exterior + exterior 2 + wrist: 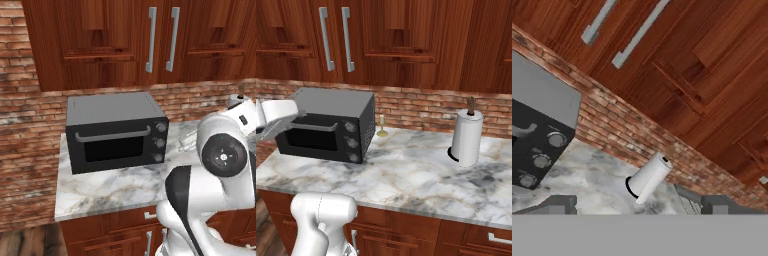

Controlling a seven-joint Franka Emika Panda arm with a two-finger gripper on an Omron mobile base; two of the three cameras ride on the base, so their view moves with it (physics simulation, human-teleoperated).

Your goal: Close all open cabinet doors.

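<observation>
Jaws stand wide apart w/ nothing between them; our gripper [632,212] hangs above the bench [416,180], its two grey tips poking up at the bottom of the hand view, aimed across at the brick wall [421,107] and the wood above. We read that as a scanning pose, not a reach: nothing is near enough to touch.

Cabinet doors [150,40] sit on the wall over the bench, reddish-brown, two long grey bar handles [151,39] side by side at the meeting edges. Every door we can see lies flush w/ its neighbours, so an open one, if any, is prob. off to a side.

Bench is pale veined marble. A black toaster oven [115,132] sits at its left end, door shut; a paper towel roll [466,137] stands upright well apart to the right; a small candlestick-like item [382,127] sits by the wall, too small to tell. Base cabinets [406,235] run below.
</observation>
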